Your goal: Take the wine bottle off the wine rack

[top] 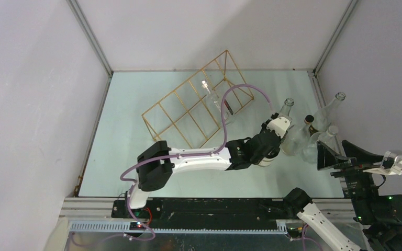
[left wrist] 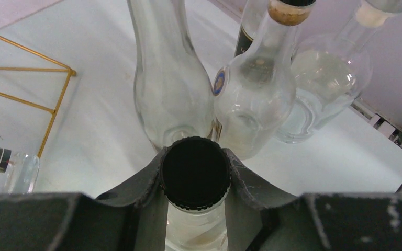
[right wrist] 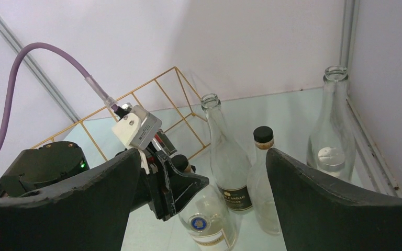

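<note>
Left gripper (left wrist: pixel 195 175) is clamping the black-capped neck of a wine bottle (left wrist: pixel 194 230), holding it upright at the right of the table (top: pixel 131 157), clear of the gold wire rack (top: pixel 174 112) and just beside a cluster of standing bottles (left wrist: pixel 170 89). A second bottle (top: pixel 213 97) is lying in the rack. Right gripper (top: pixel 344 155) is waiting at near right, fingers wide and empty. The danger: the held bottle nudging its crowded neighbours over, or smooth glass slipping through the fingers.

Bottles: six in all. One bottle (top: pixel 213 98) lies in the rack (top: pixel 196 102); five standing bottles (top: pixel 294 140) cluster at the right. Racks: one. Robot arms: two, the left arm (top: pixel 199 161) and the right arm (top: pixel 322 219).
</note>
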You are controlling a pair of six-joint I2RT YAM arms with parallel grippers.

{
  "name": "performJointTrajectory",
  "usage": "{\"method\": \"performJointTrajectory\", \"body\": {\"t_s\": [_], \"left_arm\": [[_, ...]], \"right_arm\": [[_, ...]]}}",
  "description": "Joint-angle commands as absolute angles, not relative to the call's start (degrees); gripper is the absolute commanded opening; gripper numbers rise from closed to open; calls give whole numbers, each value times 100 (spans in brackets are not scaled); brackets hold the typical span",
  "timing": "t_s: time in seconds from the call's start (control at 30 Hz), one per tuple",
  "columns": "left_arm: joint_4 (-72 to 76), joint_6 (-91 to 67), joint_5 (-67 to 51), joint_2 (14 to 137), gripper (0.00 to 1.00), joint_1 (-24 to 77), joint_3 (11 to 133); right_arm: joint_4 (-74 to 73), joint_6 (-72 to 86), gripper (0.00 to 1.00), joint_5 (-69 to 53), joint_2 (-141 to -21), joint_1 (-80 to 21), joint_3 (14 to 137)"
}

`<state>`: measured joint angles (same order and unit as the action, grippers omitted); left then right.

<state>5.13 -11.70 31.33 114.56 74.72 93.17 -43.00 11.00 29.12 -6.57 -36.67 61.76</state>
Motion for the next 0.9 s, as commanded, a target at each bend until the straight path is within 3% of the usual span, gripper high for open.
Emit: {"method": "performJointTrajectory", "body": {"t_s": [0.0, 0.87], "left_arm": [[1954, -841, 3319, 11395, 0, 7496, 9939], [3107, -411, 3540, 12051, 0, 7560, 10400]], "right_arm": [[-4324, 1136, 92, 3056, -623, -3697, 6230], [-4309, 1064, 92, 3158, -626, -3770, 6230]]}}
